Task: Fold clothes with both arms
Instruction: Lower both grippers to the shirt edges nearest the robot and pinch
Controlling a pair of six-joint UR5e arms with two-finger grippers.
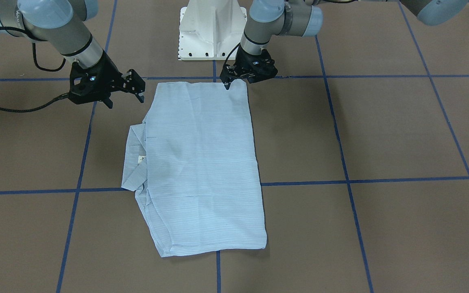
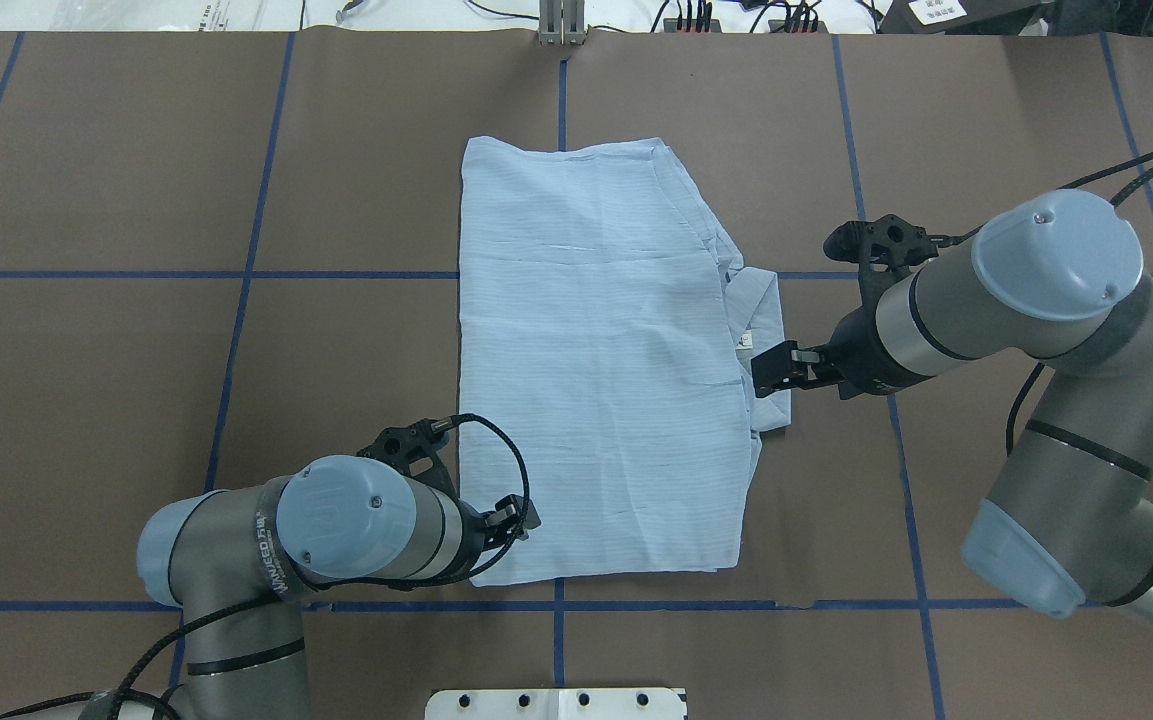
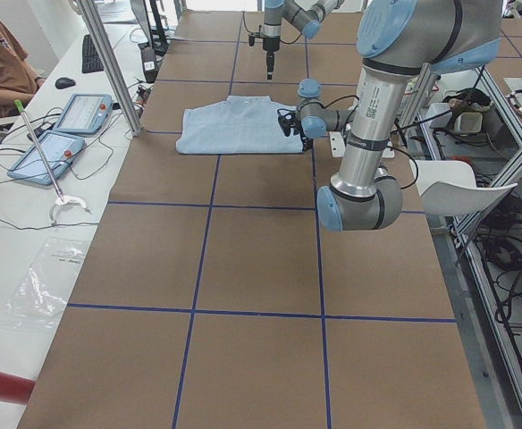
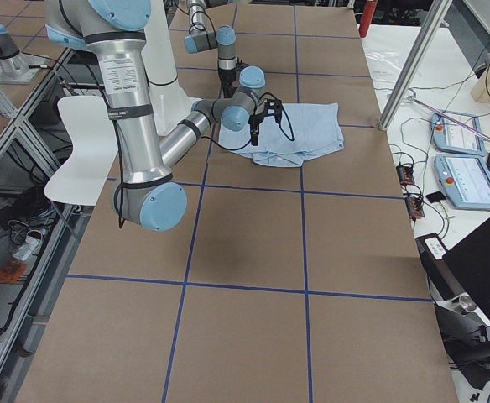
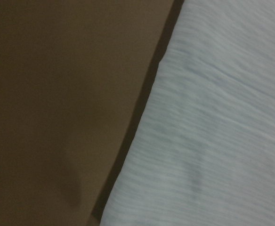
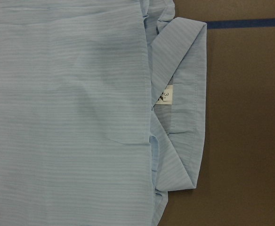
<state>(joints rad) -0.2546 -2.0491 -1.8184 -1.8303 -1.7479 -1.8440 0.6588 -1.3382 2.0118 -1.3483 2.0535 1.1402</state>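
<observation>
Looking down, I see the shirt (image 1: 201,162) folded into a rectangle, flat on the middle of the desk (image 1: 380,122), with its collar (image 1: 134,162) and white label (image 6: 168,95) sticking out on the right. My left tool (image 1: 227,84) sits at the shirt's corner nearest the robot; it is wide open. My right tool (image 1: 125,101) gapes wide beside the collar.

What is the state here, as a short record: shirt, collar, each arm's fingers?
shirt: light blue, folded into a long rectangle, flat on the table
collar: sticks out on the robot's right side, label showing
left fingers: at the shirt corner nearest the robot; wide apart
right fingers: apart, near the collar, holding nothing
</observation>
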